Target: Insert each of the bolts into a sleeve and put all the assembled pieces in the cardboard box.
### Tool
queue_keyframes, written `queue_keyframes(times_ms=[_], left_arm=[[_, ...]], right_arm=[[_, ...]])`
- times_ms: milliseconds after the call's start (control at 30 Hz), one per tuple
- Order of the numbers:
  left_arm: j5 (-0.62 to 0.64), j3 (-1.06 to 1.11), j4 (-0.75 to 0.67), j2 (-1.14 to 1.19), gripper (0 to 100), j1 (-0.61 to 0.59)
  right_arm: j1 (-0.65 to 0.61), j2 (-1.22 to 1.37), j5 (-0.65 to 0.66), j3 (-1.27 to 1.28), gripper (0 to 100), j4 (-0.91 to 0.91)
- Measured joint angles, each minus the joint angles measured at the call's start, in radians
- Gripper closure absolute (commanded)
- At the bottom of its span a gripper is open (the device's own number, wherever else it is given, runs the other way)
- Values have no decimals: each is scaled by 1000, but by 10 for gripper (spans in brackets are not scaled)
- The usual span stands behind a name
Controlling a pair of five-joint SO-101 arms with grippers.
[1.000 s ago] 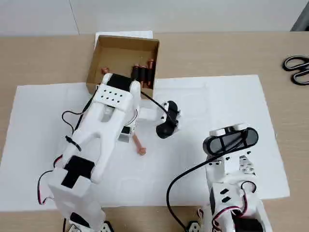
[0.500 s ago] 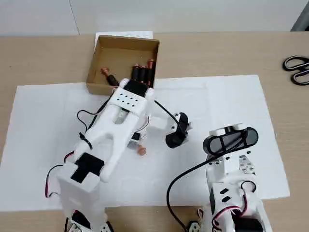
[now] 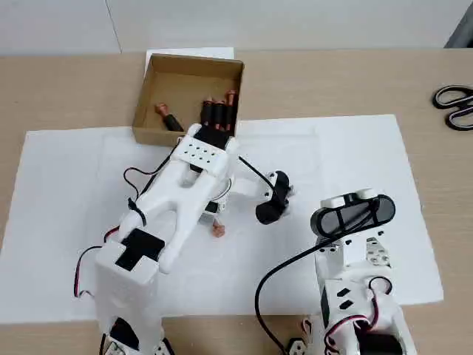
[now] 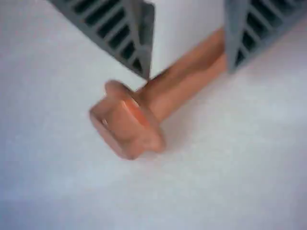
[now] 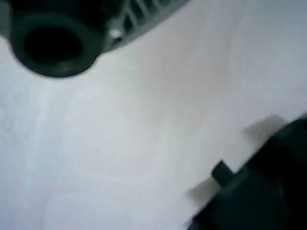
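A copper bolt lies on the white paper, its head poking out from under the left arm. My left gripper is open low over it, one grey finger on each side of the shank. My right gripper holds a black sleeve, seen end-on just above the paper. The right arm stands at the front right. The cardboard box at the back holds several black sleeves with copper bolts and one more assembled piece.
White paper covers the middle of the wooden table. Black scissors lie at the far right edge. A dark body shows in the right wrist view, across from the sleeve.
The left arm has swung right and slightly forward, still over the box's front right edge, uncovering the piece in the box's left part. The bolt and the right arm have stayed put.
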Motion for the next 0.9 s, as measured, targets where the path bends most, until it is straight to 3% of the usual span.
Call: queue_keyframes(times_ms=[633,767,900], left_arm=[[0,-78,12,149,904,46],[0,-92,20,153,998,46],[0,-124,32,170,994,46]], right_arm=[[0,-2,0,18,994,0],[0,-2,0,18,994,-2],[0,-2,0,18,994,-6]])
